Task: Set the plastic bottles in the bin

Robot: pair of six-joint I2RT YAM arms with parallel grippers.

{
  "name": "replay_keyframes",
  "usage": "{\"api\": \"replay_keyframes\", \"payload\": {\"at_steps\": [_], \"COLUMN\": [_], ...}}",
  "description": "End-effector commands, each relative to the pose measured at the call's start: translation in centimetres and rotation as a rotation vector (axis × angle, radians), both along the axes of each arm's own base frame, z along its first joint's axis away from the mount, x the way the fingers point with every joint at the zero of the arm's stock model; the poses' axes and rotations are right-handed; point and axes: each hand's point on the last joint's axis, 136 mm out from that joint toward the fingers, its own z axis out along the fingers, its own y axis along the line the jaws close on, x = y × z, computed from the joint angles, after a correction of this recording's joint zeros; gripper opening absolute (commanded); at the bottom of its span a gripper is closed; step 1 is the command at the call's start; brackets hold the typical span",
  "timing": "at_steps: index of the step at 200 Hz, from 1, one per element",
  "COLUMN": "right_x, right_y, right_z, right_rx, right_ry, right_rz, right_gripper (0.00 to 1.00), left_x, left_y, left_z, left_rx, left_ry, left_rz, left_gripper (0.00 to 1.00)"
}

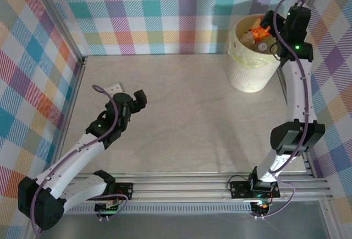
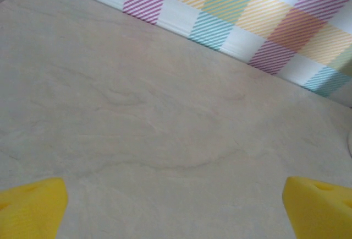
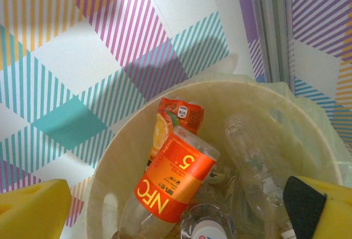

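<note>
- The plastic bottles [image 3: 176,181] lie heaped inside the bin [image 3: 118,145]; the topmost, with an orange label, leans on the inner wall, and clear ones lie beside and under it.
- The bin [image 1: 250,79] stands at the far right corner of the table [image 1: 187,112], close to the chequered wall.
- The right gripper [image 3: 176,211] hangs over the bin's mouth, its yellow fingers [image 3: 33,208] spread wide and touching no bottle. I judge this to be the end of a drop.
- The left gripper [image 2: 176,208] hovers, jaws wide apart, above bare tabletop at mid-left, gripping nothing.
- From above, the tabletop looks bare, so the task seems finished or nearly so.
- Next, the right arm needs to lift straight up, clear of the rim and bag, then look for any bottle left.
</note>
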Motion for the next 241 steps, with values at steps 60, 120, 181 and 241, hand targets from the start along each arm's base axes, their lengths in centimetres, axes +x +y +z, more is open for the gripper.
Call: {"api": "replay_keyframes", "payload": {"at_steps": [60, 120, 181, 241], "right_x": [-3.5, -13.6, -15.5, -13.3], "right_y": [3.6, 6.2, 4.1, 6.3], "right_z": [-2.2, -7.4, -24.0, -31.4], "right_rx": [0.077, 0.072, -0.037, -0.158], "right_ry": [0.039, -0.024, 0.194, 0.196], "right_rz": [0.203, 0.293, 0.192, 0.325], "right_gripper": [1.0, 1.0, 1.0, 1.0], "left_x": [-0.9, 0.0, 2.7, 3.8], "left_y": [7.0, 12.7, 12.8, 12.0], "left_z": [-1.9, -4.1, -9.0, -12.4], "left_rx": [0.093, 0.222, 0.328, 0.299], "left_ry": [0.062, 0.136, 0.123, 0.031], "left_rz": [0.248, 0.393, 0.243, 0.195], "left_gripper": [1.0, 1.0, 1.0, 1.0]}}
